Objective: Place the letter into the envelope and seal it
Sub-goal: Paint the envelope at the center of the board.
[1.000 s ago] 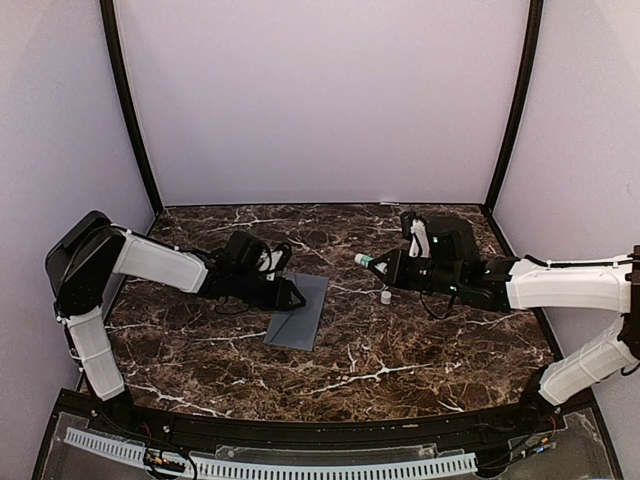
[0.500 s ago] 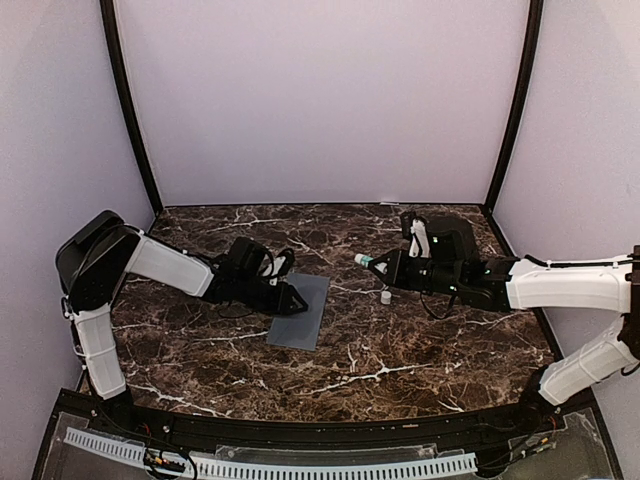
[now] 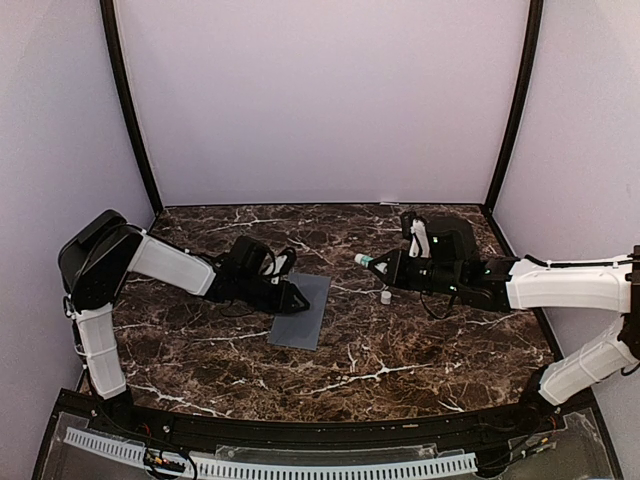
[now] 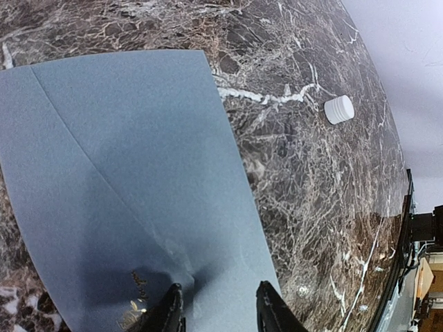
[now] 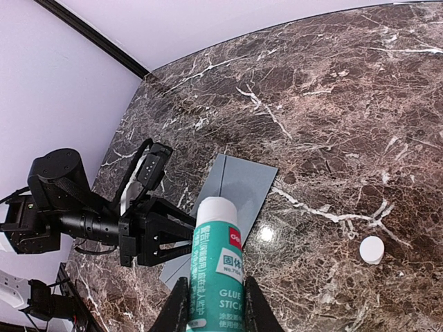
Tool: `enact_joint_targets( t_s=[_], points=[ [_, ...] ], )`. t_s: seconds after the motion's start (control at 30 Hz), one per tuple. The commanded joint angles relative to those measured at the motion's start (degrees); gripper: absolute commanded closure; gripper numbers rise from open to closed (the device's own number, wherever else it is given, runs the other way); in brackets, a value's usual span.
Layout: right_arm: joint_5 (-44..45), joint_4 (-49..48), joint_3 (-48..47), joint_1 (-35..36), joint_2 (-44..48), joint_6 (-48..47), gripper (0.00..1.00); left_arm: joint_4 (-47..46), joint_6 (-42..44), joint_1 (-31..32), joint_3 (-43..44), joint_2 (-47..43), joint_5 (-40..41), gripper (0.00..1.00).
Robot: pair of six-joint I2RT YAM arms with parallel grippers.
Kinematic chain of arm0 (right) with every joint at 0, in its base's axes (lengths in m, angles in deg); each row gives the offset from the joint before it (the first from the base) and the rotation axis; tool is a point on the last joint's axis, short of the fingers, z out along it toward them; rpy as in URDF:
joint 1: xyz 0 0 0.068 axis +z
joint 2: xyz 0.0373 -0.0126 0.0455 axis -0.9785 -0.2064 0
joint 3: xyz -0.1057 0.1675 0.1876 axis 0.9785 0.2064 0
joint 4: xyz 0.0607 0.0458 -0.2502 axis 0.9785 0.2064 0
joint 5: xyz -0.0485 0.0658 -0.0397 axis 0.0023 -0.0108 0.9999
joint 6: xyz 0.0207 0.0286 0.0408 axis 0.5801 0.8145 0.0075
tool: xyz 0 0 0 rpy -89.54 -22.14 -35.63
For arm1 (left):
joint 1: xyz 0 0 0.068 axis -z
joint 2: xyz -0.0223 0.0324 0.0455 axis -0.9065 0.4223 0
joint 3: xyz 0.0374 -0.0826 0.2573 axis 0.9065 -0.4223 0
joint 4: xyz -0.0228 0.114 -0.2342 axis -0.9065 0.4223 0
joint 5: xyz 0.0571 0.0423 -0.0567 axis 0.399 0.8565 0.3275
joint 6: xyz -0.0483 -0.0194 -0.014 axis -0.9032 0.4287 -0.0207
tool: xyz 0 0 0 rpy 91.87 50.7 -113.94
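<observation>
Envelope (image 3: 300, 312) lies flat under left claw (image 4: 218, 312), jaws narrowly apart, nothing between. Right claw (image 5: 213, 308) clamps glue stick (image 5: 216, 256); white cap (image 3: 386, 296) lies near its tip.

Dark brown marble-look worktop (image 3: 400, 350) with white veins, glossy, and a small glare spot (image 5: 266, 234) shows in the right wrist view. Plain pale lilac back wall (image 3: 320, 100) and matching side walls (image 3: 50, 150), with slanted black posts in the left (image 3: 130, 110) and right (image 3: 515, 100) corners. The light is soft and even; a black curved rail (image 3: 300, 425) runs along the near edge, with a white slotted strip (image 3: 330, 467) below it.
</observation>
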Motion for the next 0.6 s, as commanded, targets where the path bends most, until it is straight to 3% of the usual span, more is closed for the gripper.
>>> enact_joint_targets(
  t_s=[0.0, 0.3, 0.57],
  points=[
    [0.6, -1.0, 0.5, -0.3, 1.2, 0.5, 0.98, 0.9, -0.6, -0.2, 0.2, 0.6, -0.7, 0.64],
    [0.2, -1.4, -0.2, -0.3, 0.1, 0.4, 0.98, -0.4, -1.4, -0.2, -1.9, 1.6, -1.0, 0.64],
    [0.3, -1.3, 0.1, -0.3, 0.4, 0.5, 0.98, 6.0, -0.5, -0.2, -2.0, 2.9, 3.9, 0.65]
  ],
)
